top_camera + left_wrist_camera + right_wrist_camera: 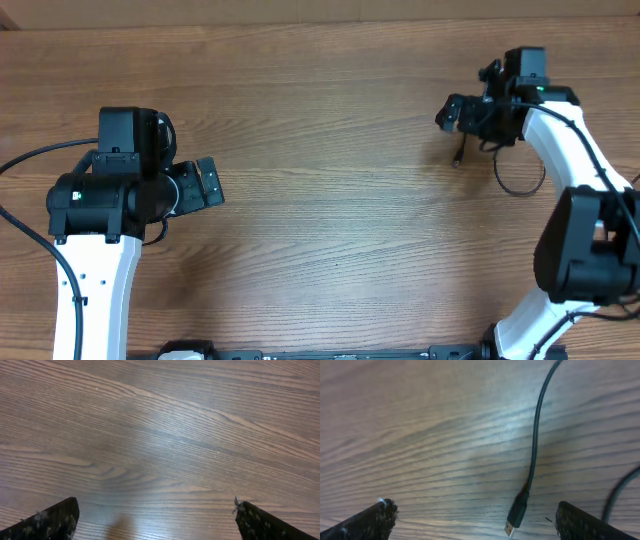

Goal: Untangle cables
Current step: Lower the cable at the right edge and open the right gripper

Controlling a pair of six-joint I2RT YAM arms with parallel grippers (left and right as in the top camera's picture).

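Observation:
A thin black cable [520, 188] lies on the wooden table at the far right, curving in a loop beside the right arm, with a plug end [459, 158] to its left. In the right wrist view the cable [536, 435] runs down to a USB plug [516, 514] that lies between the fingers, nearer the right one. A second cable strand [620, 490] shows at the right edge. My right gripper [452, 111] is open and empty over the plug. My left gripper [208, 182] is open and empty at the left, over bare wood [160, 460]. No knot is visible.
The wooden table [330, 200] fills the view. Thick black wires [30, 155] run from the left arm at the left edge. The right arm's white links [570, 150] stand along the right side.

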